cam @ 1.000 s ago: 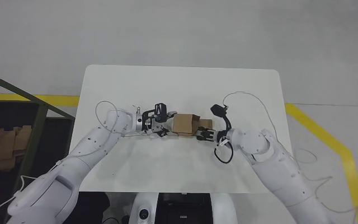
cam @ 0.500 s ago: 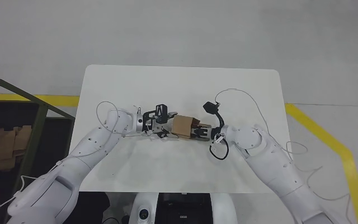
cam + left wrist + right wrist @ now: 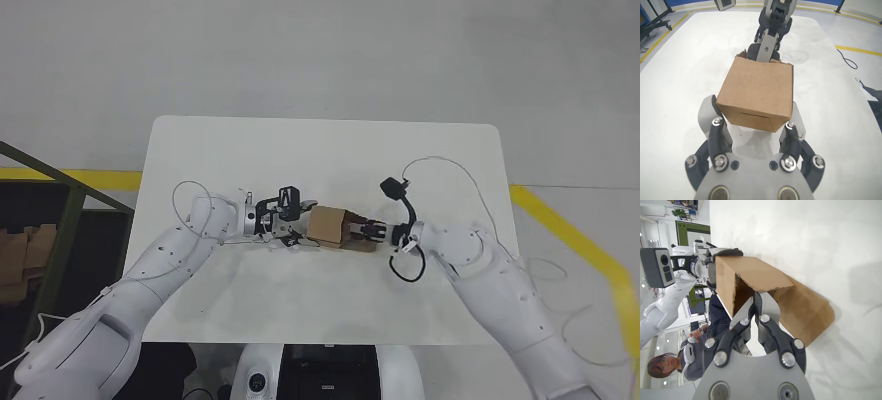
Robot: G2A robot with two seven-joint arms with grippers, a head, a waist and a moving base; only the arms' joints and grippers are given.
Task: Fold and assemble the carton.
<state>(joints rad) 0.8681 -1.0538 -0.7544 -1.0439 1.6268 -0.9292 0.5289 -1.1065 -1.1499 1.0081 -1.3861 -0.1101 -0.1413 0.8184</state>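
A small brown carton (image 3: 328, 226) is held on its side above the middle of the white table (image 3: 250, 150). My left gripper (image 3: 755, 113) is shut on the carton (image 3: 757, 91), with one finger (image 3: 705, 111) on each side of its closed end. My right gripper (image 3: 754, 306) is shut, and its tips sit in the carton's open mouth (image 3: 742, 291) under a torn-edged flap (image 3: 762, 279). Another flap (image 3: 806, 313) sticks out to the side above the table. In the left wrist view the right gripper (image 3: 764, 55) stands behind the carton's far end.
A thin cable (image 3: 440, 165) loops over the table from my right arm. Stacked cardboard (image 3: 20, 255) sits off the table's left side. White table surface spreads on all sides of the carton.
My right gripper pushed in at the carton's open end, then drew back slightly. The flap that stuck out toward the right still sticks out that way. The left arm kept still.
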